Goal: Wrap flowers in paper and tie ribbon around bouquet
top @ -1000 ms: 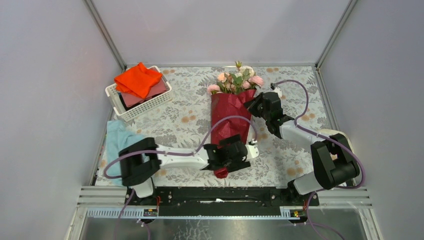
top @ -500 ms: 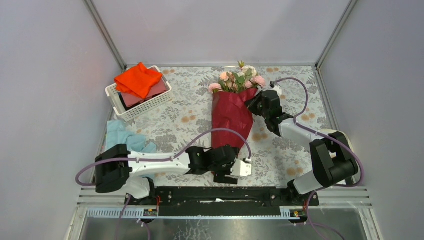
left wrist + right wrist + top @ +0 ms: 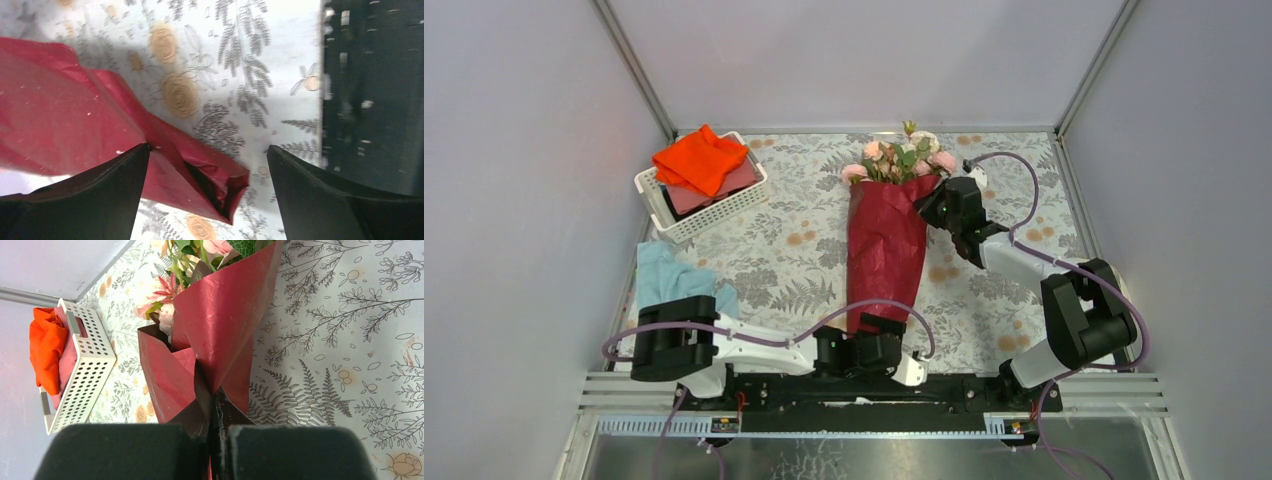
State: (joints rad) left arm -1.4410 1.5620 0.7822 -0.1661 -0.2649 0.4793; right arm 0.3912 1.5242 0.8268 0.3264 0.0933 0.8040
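From above, the bouquet (image 3: 886,250) lies flat on the patterned tablecloth (image 3: 784,250). Its flowers (image 3: 899,160) point away from the arms and the dark red paper (image 3: 882,270) narrows to a cone toward them. The right gripper (image 3: 936,205) sits at the bouquet's right shoulder, just below the blooms. The left gripper (image 3: 879,350) is at the bouquet's narrow foot. Well to the bouquet's left is a white basket (image 3: 724,212) holding an orange cloth (image 3: 701,158), with a light blue cloth (image 3: 664,275) nearer the arms. No ribbon shows in any view.

In the left wrist view the fingers (image 3: 100,195) stand wide apart and hold nothing. The crumpled tip of the cone lies between and beyond them, apparently untouched.

In the right wrist view the jaws are pressed together on a fold of paper at the cone's upper edge, where two flaps overlap. Roses and leaves rise just past that pinch.

The sheet looks thin, light and crinkly, so it will probably spring open if let go and tear if dragged. Its sheen suggests it could slip from a shallow pinch. The blooms would bruise easily. The safest hold is likely the narrow lower part of the cone, where the stems give it some body, and the tie should probably go there too.
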